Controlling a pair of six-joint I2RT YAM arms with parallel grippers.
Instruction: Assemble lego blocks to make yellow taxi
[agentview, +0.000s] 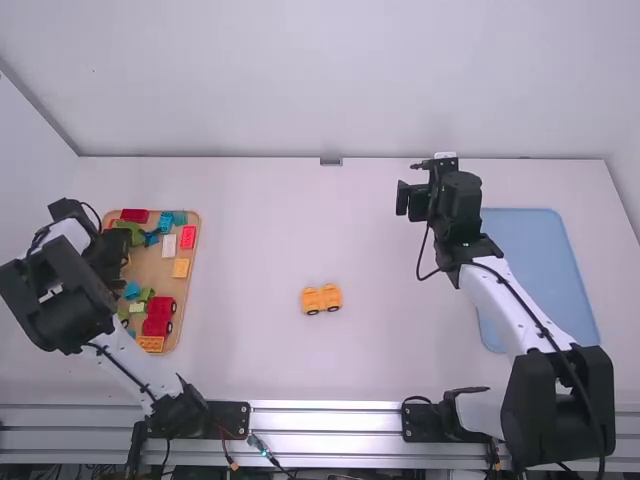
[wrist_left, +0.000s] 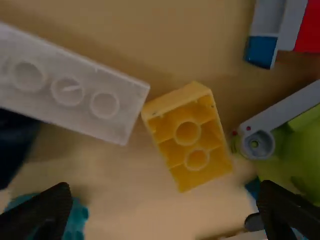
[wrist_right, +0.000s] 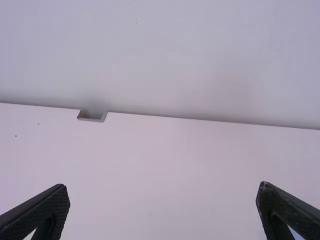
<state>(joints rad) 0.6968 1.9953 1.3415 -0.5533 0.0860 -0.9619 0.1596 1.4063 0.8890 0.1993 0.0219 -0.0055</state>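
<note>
The white counter (agentview: 260, 240) spans the high view. The right arm (agentview: 525, 315) rises from the bottom right, its gripper (agentview: 403, 188) above the counter at upper right of centre, jaws spread and nothing between them. The left arm (agentview: 130, 370) bends up at the left edge, its gripper (agentview: 124, 258) over the tray (agentview: 149, 268); its jaws are spread too, above loose blocks. A blue mat (agentview: 535, 265) lies at right, partly behind the right arm. The wooden tray, at left, holds mixed blocks, among them a red wheeled piece (agentview: 158, 319) in its lower part. The yellow wheeled piece (agentview: 322, 299) sits on the counter, just below the frame's centre. Smaller still, in the tray, are a white block (agentview: 169, 245) and, just below it, a yellow block (agentview: 181, 268).
</note>
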